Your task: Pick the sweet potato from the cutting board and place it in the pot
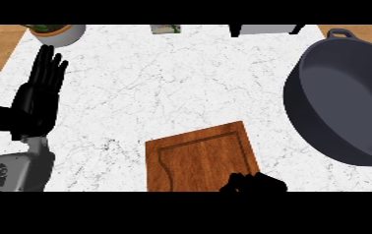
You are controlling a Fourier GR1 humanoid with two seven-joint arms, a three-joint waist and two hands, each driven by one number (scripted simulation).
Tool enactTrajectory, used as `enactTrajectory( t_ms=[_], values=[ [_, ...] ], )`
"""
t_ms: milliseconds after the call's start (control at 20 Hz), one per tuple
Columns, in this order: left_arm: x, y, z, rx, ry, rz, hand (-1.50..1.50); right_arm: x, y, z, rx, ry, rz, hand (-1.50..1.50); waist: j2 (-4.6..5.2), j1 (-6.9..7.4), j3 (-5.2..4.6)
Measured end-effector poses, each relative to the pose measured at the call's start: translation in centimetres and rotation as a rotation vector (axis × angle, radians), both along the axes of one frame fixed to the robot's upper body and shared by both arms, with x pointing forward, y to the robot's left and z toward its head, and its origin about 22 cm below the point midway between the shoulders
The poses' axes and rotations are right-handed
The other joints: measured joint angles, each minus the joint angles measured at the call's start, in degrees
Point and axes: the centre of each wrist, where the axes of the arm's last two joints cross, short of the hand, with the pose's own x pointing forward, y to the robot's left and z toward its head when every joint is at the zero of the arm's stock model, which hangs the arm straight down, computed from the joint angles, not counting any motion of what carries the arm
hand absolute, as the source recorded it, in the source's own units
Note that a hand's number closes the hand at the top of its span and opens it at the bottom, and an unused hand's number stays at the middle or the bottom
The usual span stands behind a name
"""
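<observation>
The right robot hand point(254, 183) curls at the near edge of the cutting board point(200, 157), fingers bunched; the sweet potato is not visible, perhaps hidden beneath them. The left robot hand point(40, 93) rests open, fingers up. Lifting well likely means rising straight before swinging right to the pot point(338, 105) on the counter point(181, 80).

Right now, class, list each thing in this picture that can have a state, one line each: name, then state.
Pot: upright, nothing visible inside.
Cutting board: flat on the counter, visible surface bare, no sweet potato seen.
Left robot hand: open, fingers up, resting at the left edge.
Right robot hand: fingers curled at the board's lower right corner; whether it holds anything cannot be told.
</observation>
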Motion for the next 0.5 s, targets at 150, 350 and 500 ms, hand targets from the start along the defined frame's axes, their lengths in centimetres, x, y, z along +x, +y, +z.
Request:
enactTrajectory(
  t_ms=[150,350,500],
  values=[
    [0.0,-0.2,0.0,-0.001,-0.008,-0.015,0.00,-0.6,-3.3,2.0,0.047,-0.065,-0.094,1.50,0.35,0.67,0.03],
    [0.0,-0.9,0.2,-0.004,-0.012,-0.027,0.00,-0.2,-7.1,2.7,-0.005,-0.143,-0.225,1.50,0.65,1.34,0.08],
    [0.2,-0.7,0.4,-0.002,-0.018,-0.035,0.00,0.6,-9.7,2.5,-0.058,-0.168,-0.293,1.50,0.91,1.77,0.11]
  ],
)
